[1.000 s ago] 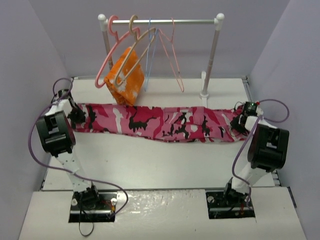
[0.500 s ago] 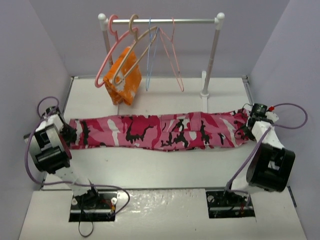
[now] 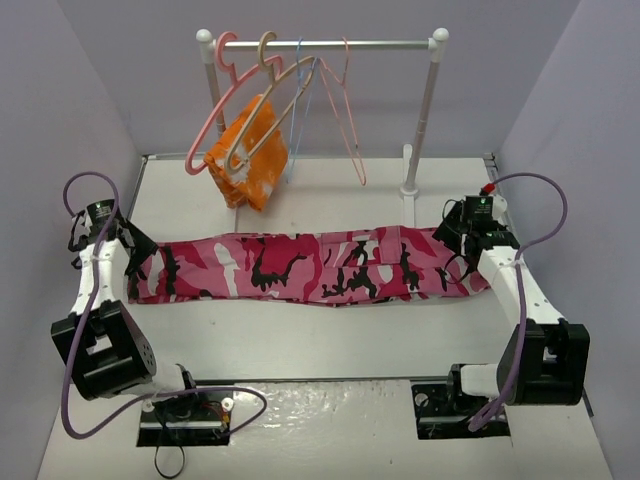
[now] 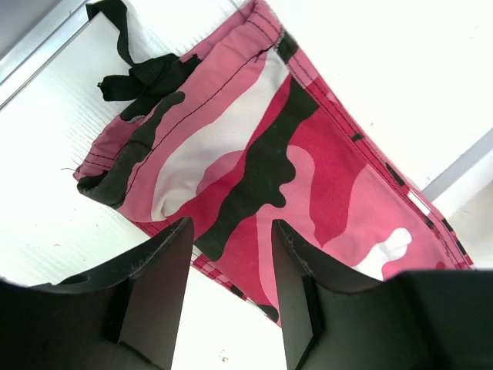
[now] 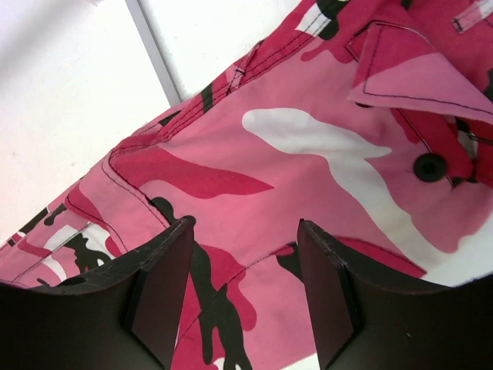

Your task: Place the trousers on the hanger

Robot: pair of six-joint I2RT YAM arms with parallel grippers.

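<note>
The pink, red, white and black camouflage trousers (image 3: pixel 320 265) lie flat, stretched left to right across the table. My left gripper (image 3: pixel 133 255) hovers open over their left end, where the drawstring hem (image 4: pixel 231 139) shows; nothing sits between its fingers (image 4: pixel 158 293). My right gripper (image 3: pixel 452 235) is open above the right end, over the pocket flap and button (image 5: pixel 429 166), holding nothing. The beige hanger (image 3: pixel 283 73) hangs tilted on the rail at the back, apart from both grippers.
A rail (image 3: pixel 330 43) on two white posts stands at the back. It also carries a thick pink hanger (image 3: pixel 212 120), thin blue and pink wire hangers (image 3: pixel 345 120) and an orange-and-white cloth (image 3: pixel 252 155). Grey walls close in on both sides.
Both grippers have opened and let go of the trouser ends. The trousers have been drawn a little nearer and lie flat. Both wrists have lifted off the fabric.
</note>
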